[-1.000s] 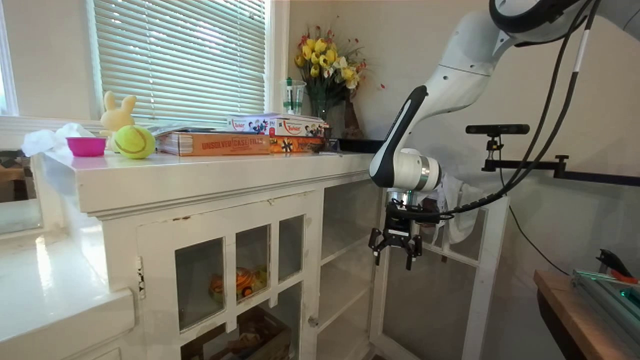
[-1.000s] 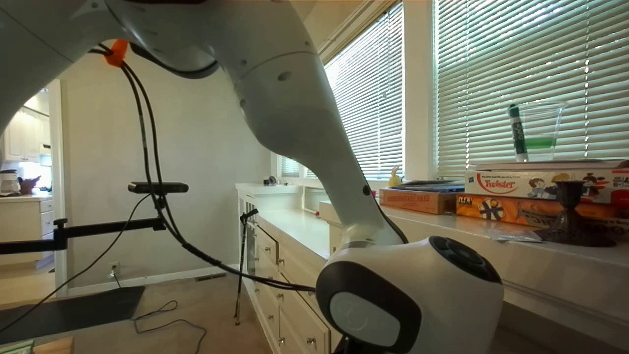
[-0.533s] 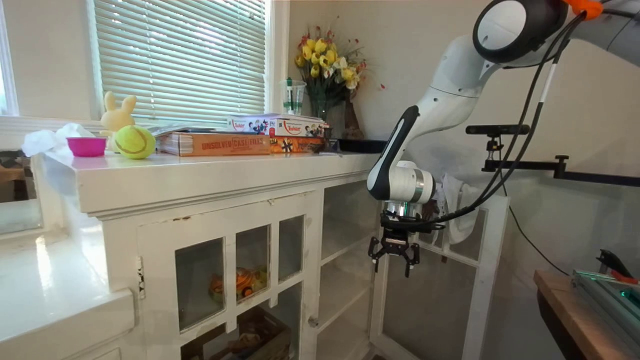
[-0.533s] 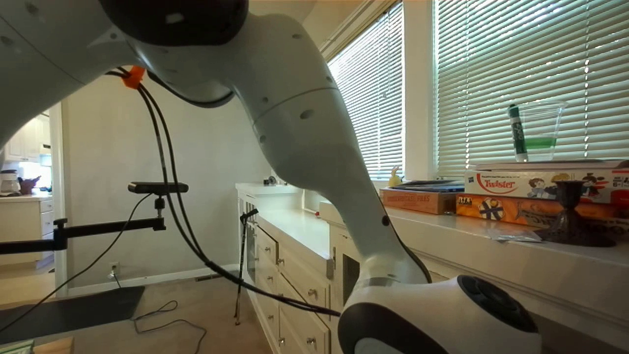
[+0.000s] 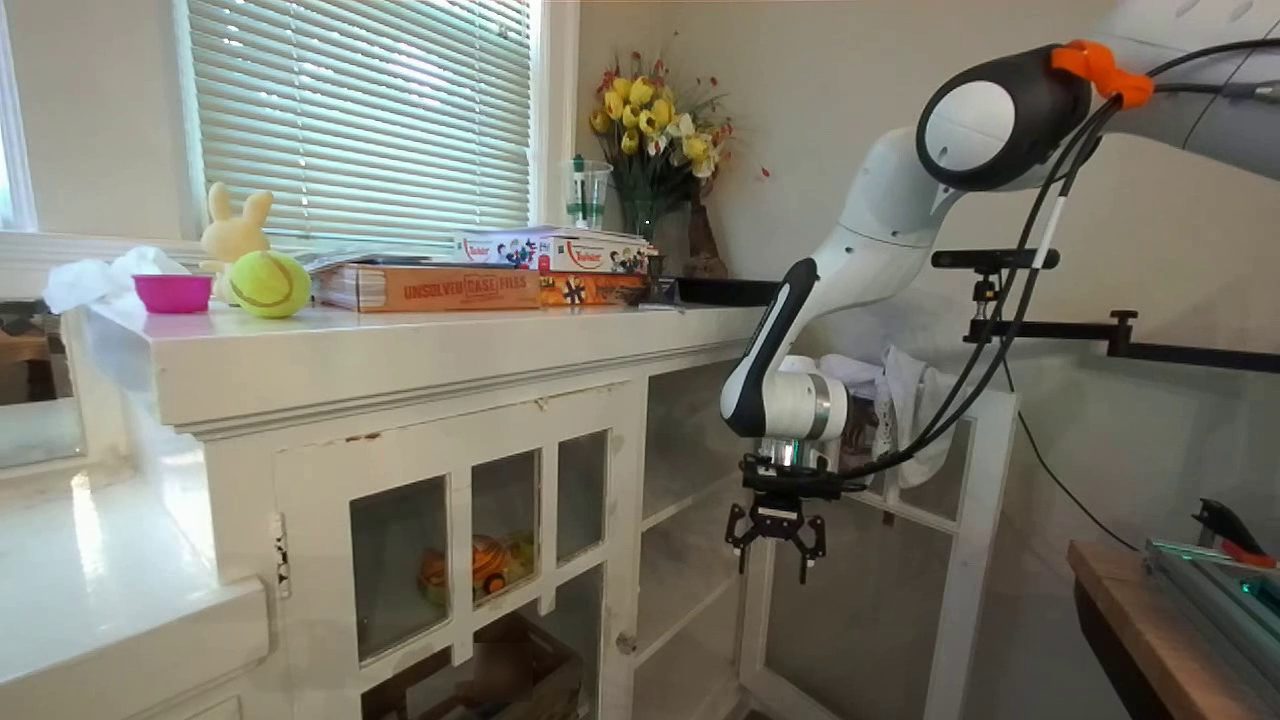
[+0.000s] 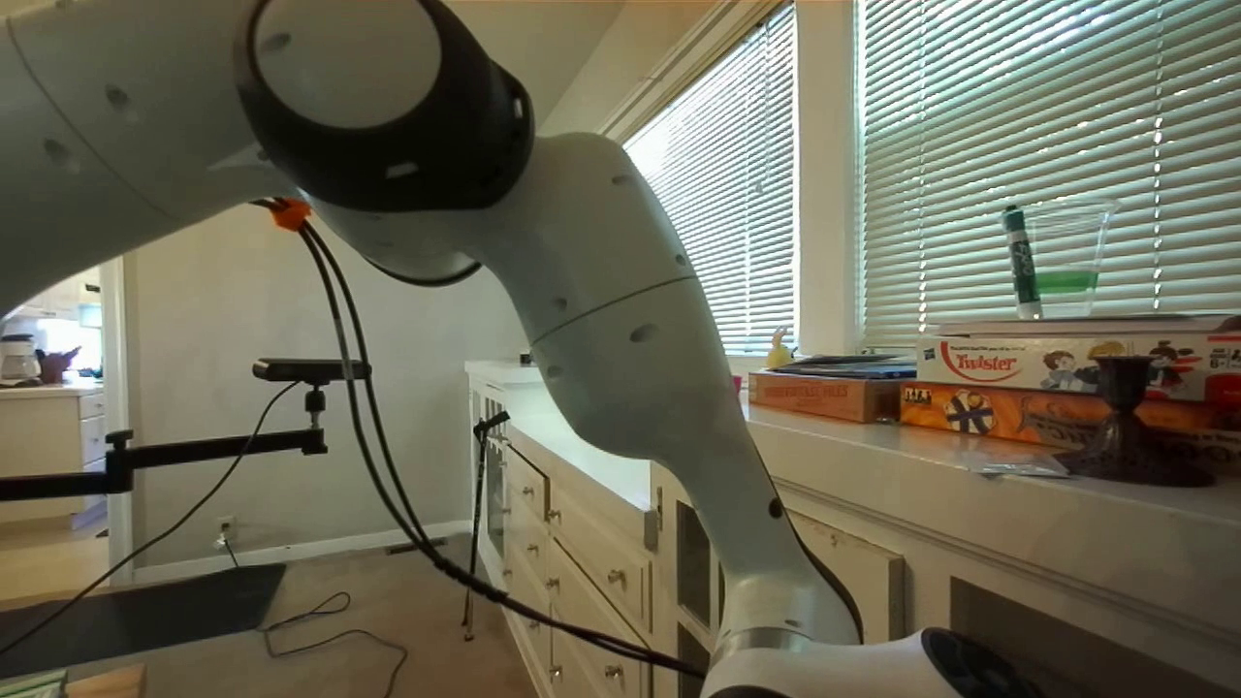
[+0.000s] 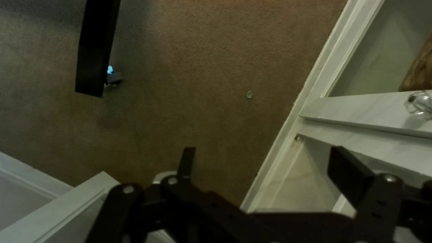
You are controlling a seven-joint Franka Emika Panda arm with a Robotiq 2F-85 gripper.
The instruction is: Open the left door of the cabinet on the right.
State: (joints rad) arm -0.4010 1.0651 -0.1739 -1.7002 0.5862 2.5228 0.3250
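Just lowered, Robotiq gripper (image 5: 773,566), spread wide and empty, hangs nearer clear knob (image 5: 626,643) of left door (image 5: 460,560), pull likely next.

This looks like a room in a home, with brown carpet (image 7: 202,67) underfoot, slatted window blinds (image 5: 365,125) and a long white drawer unit (image 6: 582,553). The paned white cabinet (image 5: 450,350) carries a Twister box (image 5: 590,256), a tennis ball (image 5: 270,284), a small pink bowl (image 5: 172,294) and a pale rabbit-eared figure (image 5: 235,236), while a bunch of yellow flowers (image 5: 648,121) rises at its far end. At the far left in an exterior view, a doorway (image 6: 114,368) opens towards what appears to be a kitchen (image 6: 39,441) with white drawers (image 6: 90,415).
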